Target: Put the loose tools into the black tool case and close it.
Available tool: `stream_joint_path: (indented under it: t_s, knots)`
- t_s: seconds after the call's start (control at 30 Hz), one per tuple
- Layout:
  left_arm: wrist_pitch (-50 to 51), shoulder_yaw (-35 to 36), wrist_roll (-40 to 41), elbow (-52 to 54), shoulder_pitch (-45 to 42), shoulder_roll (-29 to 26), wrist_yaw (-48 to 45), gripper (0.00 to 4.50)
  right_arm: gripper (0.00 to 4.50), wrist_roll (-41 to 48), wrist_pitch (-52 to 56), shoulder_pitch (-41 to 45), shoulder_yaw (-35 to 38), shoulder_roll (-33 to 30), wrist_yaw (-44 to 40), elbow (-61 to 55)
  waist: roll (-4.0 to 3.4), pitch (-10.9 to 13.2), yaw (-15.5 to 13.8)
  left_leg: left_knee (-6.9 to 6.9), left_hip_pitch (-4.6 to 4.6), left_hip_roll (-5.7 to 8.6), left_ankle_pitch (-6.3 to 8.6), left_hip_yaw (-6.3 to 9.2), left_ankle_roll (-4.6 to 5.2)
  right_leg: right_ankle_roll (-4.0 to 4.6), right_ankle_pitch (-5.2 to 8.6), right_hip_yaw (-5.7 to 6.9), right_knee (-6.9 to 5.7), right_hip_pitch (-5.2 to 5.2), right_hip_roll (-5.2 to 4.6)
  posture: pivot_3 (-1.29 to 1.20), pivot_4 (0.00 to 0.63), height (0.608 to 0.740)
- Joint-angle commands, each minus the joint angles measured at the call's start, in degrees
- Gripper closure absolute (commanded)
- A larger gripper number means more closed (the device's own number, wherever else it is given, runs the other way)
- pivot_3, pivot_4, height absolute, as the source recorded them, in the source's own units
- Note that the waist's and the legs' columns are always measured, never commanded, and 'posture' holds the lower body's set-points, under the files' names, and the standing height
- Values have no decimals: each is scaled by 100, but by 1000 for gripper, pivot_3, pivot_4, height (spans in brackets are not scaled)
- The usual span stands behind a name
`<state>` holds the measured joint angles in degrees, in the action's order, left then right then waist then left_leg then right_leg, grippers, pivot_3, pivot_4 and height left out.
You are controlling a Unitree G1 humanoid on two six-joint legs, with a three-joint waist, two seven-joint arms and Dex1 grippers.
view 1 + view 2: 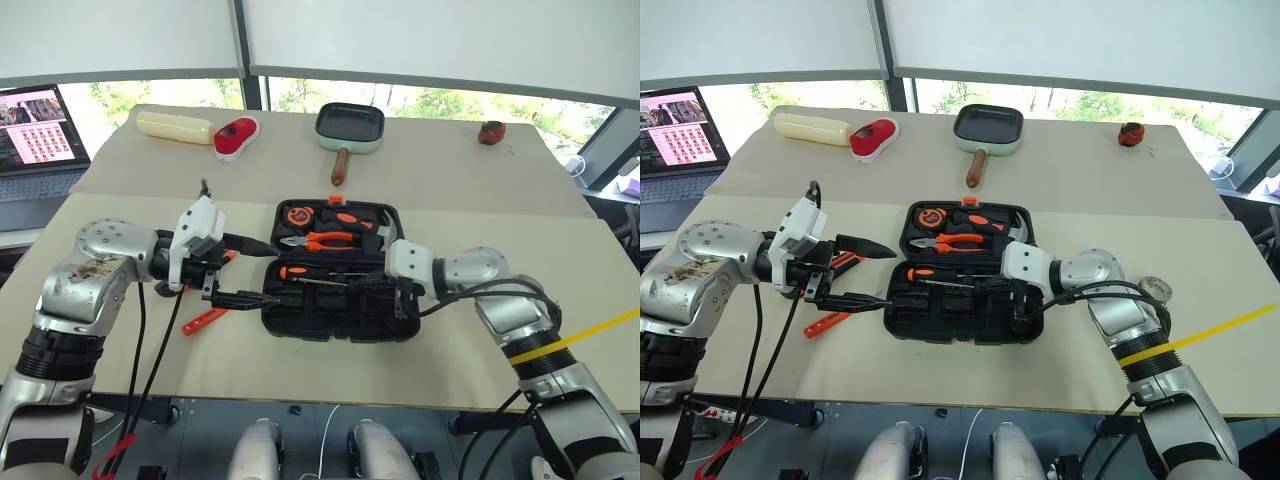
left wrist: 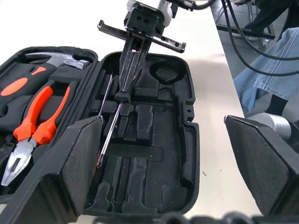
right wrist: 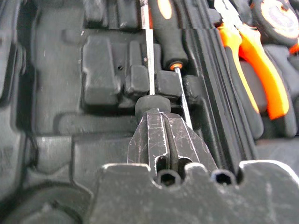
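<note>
1. The black moulded plastic tool case [image 1: 340, 300] lies open on the beige table [image 1: 450, 330], and every place below is given from it.
2. Its far half holds orange-handled pliers [image 1: 322, 240], a steel-headed hammer [image 1: 375, 232] and a round orange-and-black tape measure [image 1: 297, 214].
3. Its near half has mostly bare tool-shaped recesses; a thin screwdriver with an orange-and-black handle [image 1: 300, 271] lies along the hinge edge.
4. The right gripper [image 2: 125, 91] reaches into the near half from the case's right end. Its two black fingers are pressed together, their tips at the dark end of a second thin steel-shafted screwdriver [image 2: 108, 135] that lies in a recess; whether they pinch it or only touch it cannot be told.
5. The left gripper [image 1: 245, 270] hovers just beside the case's left end, its padded fingers spread wide apart with nothing between them.
6. An orange-handled tool [image 1: 205, 321] lies loose on the table left of the case, under the left gripper.
7. Beyond the case's far edge stand a green square pan with a wooden handle [image 1: 350, 128], a red-and-white object [image 1: 236, 137] and a cream roll [image 1: 175, 127].
8. Far to the case's left, a laptop [image 1: 35, 135] is open.
</note>
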<state>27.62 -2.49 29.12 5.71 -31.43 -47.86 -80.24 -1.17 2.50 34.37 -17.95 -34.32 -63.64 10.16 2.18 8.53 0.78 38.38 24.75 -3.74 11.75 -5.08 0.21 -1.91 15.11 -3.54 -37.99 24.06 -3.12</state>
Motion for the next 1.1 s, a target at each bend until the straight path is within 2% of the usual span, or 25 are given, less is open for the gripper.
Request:
stream_joint_path:
  t_s: [0.03,0.33,0.57,0.8,0.97,1.1]
  knots:
    - [-108,57,-13,36,-94,-4,17,0,4458,-447,23,-30,-400,166,120,455,9,-6,14,0,-4,-1,0,-1,0,0,0,0,-1,-4,1,0,150,740]
    - [-126,28,-29,-10,-155,43,24,0,4458,-925,-287,54,-753,161,12,616,19,-12,76,-13,-113,-21,-1,-6,-4,25,4,-7,-2,-94,18,0,150,740]
    - [-170,-25,-64,-114,-248,100,12,0,4458,-1447,-630,101,-1010,-155,-139,768,29,-19,56,-17,-118,-21,-1,-9,-4,26,5,-8,-2,-96,18,0,150,740]
    - [-280,-41,-108,-234,-262,127,9,0,4458,-1300,-630,-18,-786,-759,-414,670,34,-23,-118,-16,-126,-3,-1,-19,-5,20,8,-4,12,-98,-7,0,150,740]
    - [-342,-59,-136,-286,-266,174,27,0,4458,-1199,-480,20,-744,-743,-422,587,37,-24,-200,-16,-120,11,-1,-19,0,49,24,4,46,-100,-26,0,150,740]
    - [-404,-61,-173,-336,-264,184,-10,0,4458,-1121,-352,52,-696,-703,-473,476,38,-25,-199,-16,-100,10,-1,-18,2,17,5,5,43,-109,-25,0,150,740]
